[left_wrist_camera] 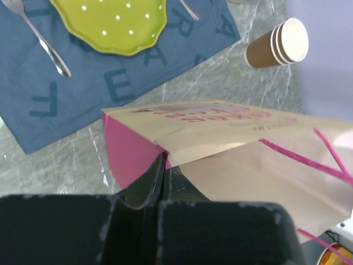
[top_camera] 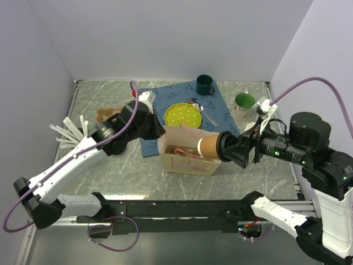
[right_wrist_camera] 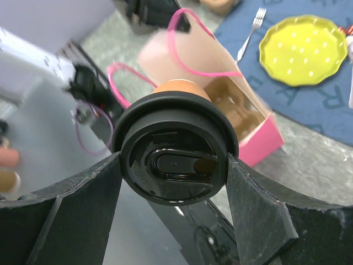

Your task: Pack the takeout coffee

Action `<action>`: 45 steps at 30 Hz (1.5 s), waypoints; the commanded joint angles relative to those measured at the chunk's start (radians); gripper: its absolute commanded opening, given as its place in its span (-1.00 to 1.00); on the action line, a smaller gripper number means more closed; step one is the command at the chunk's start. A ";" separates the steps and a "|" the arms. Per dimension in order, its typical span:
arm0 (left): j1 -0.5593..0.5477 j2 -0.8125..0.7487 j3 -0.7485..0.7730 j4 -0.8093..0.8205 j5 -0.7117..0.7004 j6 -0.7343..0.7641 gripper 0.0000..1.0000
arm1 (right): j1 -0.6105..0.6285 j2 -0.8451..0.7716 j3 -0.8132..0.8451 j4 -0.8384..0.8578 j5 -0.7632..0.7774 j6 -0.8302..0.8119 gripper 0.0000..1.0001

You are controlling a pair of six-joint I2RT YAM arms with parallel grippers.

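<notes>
Left claw (left_wrist_camera: 161,165), right claw (right_wrist_camera: 174,165) clamped.

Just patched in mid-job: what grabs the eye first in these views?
The right pincer clamps the takeout coffee by its black lid, cup held sideways at the open mouth of the pink-sided paper bag, mid-table. The left pincer pinches that bag's rim; behind it a lime dotted plate sits on a blue placemat.

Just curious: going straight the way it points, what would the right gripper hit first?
Likely the open paper bag: the coffee cup it grips points into it, though depth is unclear.
</notes>
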 commanded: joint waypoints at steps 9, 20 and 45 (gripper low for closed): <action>-0.023 -0.238 -0.266 0.286 0.052 0.023 -0.98 | 0.279 -0.037 -0.196 0.045 0.397 -0.067 -0.19; -0.060 -0.324 -0.335 0.334 0.012 0.040 -0.98 | 0.627 -0.015 -0.244 0.104 0.683 -0.119 -0.20; -0.069 -0.465 -0.350 0.022 0.101 -0.007 0.28 | 1.091 0.147 -0.409 0.087 1.008 -0.115 -0.26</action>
